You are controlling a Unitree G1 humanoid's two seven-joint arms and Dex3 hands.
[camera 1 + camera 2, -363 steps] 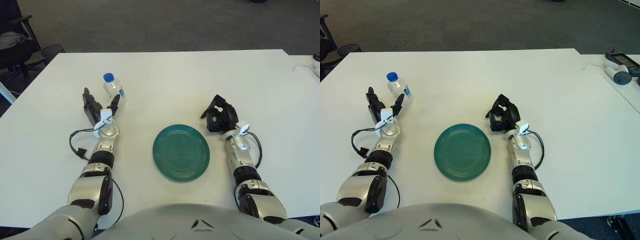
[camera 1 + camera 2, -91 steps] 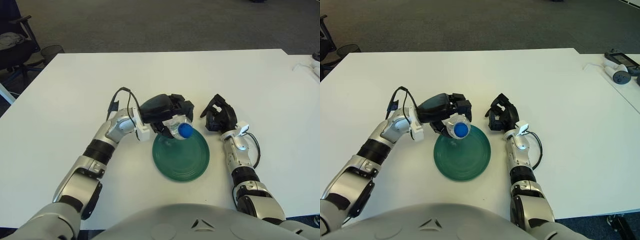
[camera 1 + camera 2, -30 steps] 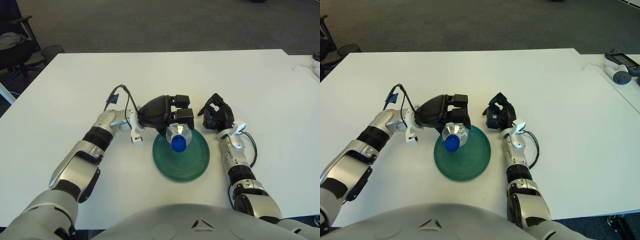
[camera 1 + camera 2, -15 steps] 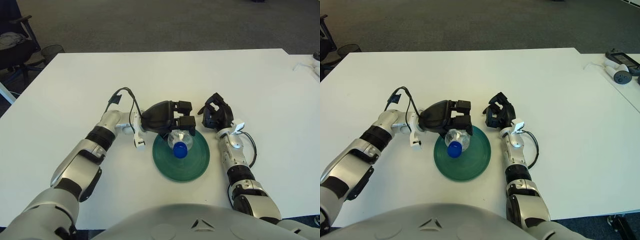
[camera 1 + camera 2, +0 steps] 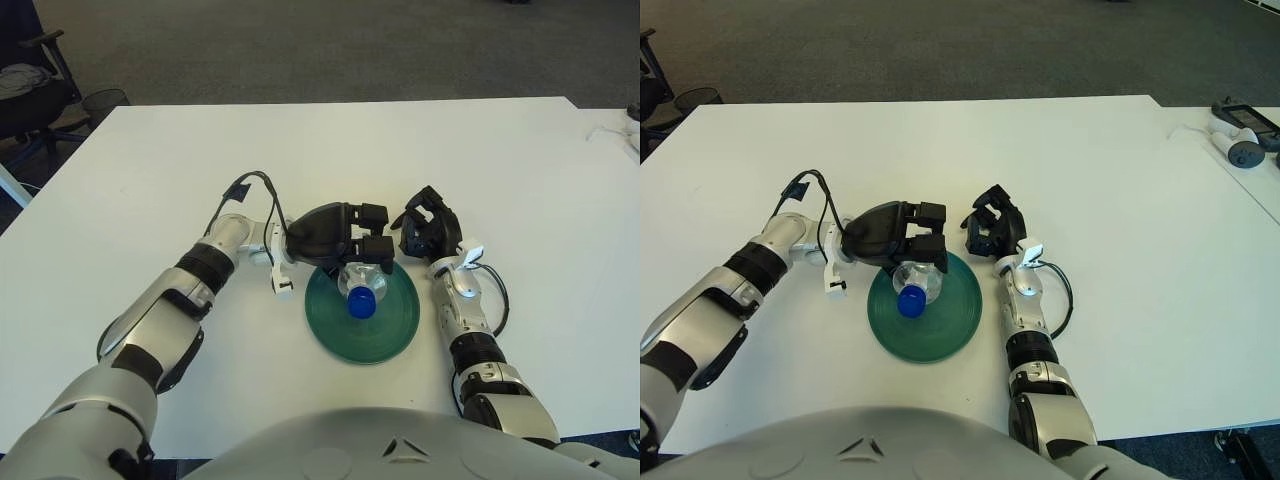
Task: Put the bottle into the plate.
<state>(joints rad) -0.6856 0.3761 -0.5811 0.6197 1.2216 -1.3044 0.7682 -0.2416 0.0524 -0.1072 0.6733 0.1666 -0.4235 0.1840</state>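
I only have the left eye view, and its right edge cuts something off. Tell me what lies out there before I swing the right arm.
Observer: The right eye view shows it whole. It is a grey-and-white handheld device on the neighbouring table, well to the right of the right hand, which sits curled beside the plate.
Operator: Check for anything else near it.
Observer: A second, darker device lies just behind the first, farther from the robot. Both are far from the left hand, which grips the bottle over the plate.
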